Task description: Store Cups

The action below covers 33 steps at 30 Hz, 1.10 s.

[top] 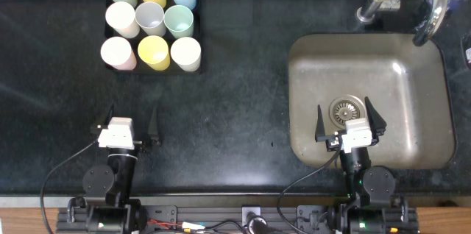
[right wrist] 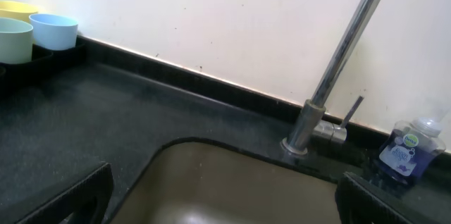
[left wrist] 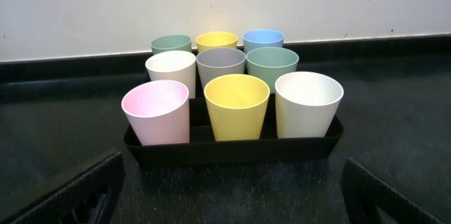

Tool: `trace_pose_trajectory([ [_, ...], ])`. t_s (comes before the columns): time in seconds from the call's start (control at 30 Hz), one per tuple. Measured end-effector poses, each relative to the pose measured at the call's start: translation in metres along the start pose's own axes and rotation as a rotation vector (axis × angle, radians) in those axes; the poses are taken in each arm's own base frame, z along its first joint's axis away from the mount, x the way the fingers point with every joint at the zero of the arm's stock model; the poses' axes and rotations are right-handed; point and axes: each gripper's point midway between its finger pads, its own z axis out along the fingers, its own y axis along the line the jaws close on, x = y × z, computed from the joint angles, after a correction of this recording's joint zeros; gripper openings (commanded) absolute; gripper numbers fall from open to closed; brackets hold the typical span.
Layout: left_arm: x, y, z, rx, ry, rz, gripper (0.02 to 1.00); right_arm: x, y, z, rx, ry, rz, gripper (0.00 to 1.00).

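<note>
Cups, 9, upright in black tray, back-left of surface. L gripper fingers wide, empty; R gripper over sink, fingers wide too.

In the right wrist view the picture's edge cuts off part of the faucet, the yellow cup and the pale green cup.

Nine pastel cups standing upright, mouths up, empty, filling black tray in three-by-three grid, tray sitting at worktop's far-left.
</note>
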Motion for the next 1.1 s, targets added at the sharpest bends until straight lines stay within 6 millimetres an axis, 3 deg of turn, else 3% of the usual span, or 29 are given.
trace_pose_trajectory([
  [0.6, 0.000, 0.000, 0.000, 0.000, -0.001, 0.000, 1.000, 0.000, 0.000, 0.000, 0.000, -0.002, 0.000, 0.998],
  [1.1, 0.000, 0.000, 0.000, 0.000, 0.000, 0.000, 1.000, -0.003, 0.011, 0.000, -0.046, -0.013, 0.000, 0.998],
])
